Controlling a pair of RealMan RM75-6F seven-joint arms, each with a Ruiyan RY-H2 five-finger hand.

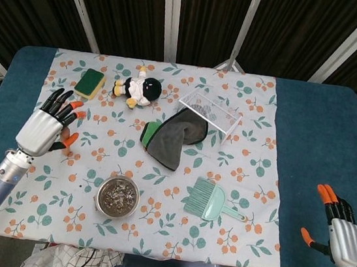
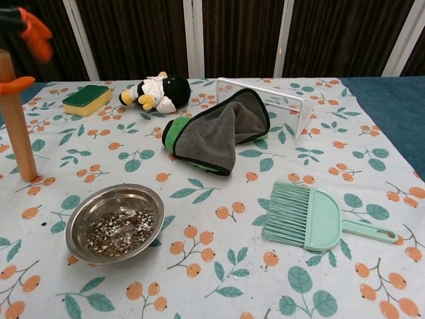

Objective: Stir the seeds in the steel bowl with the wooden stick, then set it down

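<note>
Upright at the left edge of the chest view stands the wooden stick (image 2: 16,119), its lower end on or just above the patterned cloth (image 2: 199,219), near the steel bowl (image 2: 115,223) of seeds (image 2: 119,234) but short of it. The left hand (image 1: 47,128) holds the stick near its top; orange-tipped fingers (image 2: 33,32) show there, though the head view hides the stick under the hand. The right hand (image 1: 342,233) hangs well apart above the counter's (image 1: 321,146) near right corner, fingers spread, holding nothing.

The step in hand looks like letting go of the stick to set it down. To do it well, let the stick down onto the cloth, open the fingers fully, and draw the hand away clear of the rim so the light bowl does not slide or tip.

How firmly the stick is held cannot be judged, and its top is cut off.
</note>
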